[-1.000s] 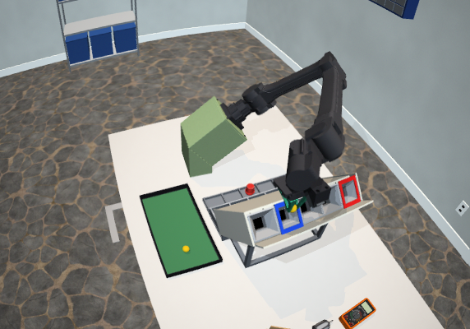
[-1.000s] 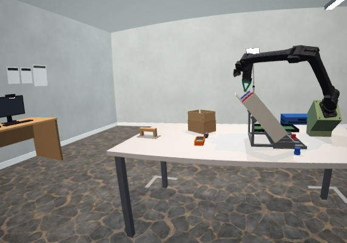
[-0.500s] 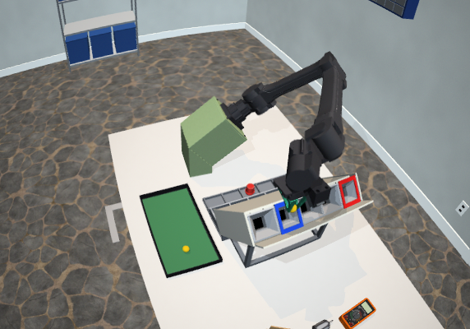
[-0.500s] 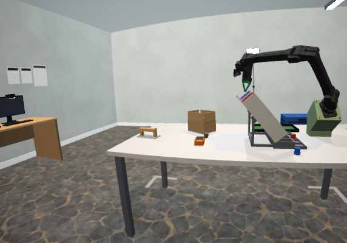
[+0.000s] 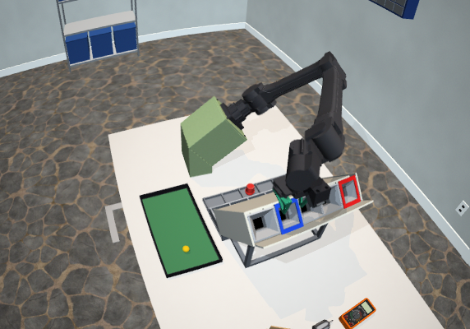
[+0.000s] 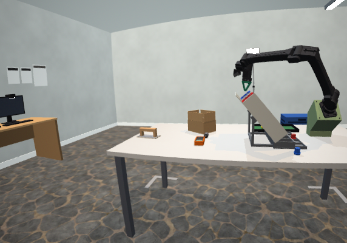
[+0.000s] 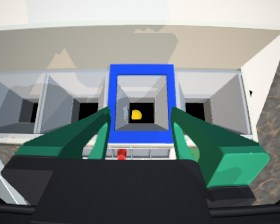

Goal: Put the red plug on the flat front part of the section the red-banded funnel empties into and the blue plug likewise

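Observation:
My gripper [image 5: 292,210] [image 6: 246,90] [image 7: 140,112] is open above the blue-banded funnel [image 5: 292,229] [image 7: 142,70]. A yellow marble [image 7: 136,115] shows in this funnel's dark hole, below and between the fingers. The red-banded funnel [image 5: 342,195] is at the far right of the row in the top view. The red plug [image 5: 250,189] [image 6: 293,136] [image 7: 122,154] stands on the grey sectioned front part. The blue plug [image 6: 297,150] stands on the table beside the rig. Another yellow marble [image 5: 186,248] lies in the green tray [image 5: 172,222]. The pipes are hidden behind the cover.
The funnel row is raised on a dark frame [image 5: 248,255], with a sloping beige lip along its outer edge. An orange multimeter [image 5: 357,313] [image 6: 199,141] and a cardboard box [image 6: 201,121] stand further along the table. The green arm base [image 5: 209,140] is behind the rig.

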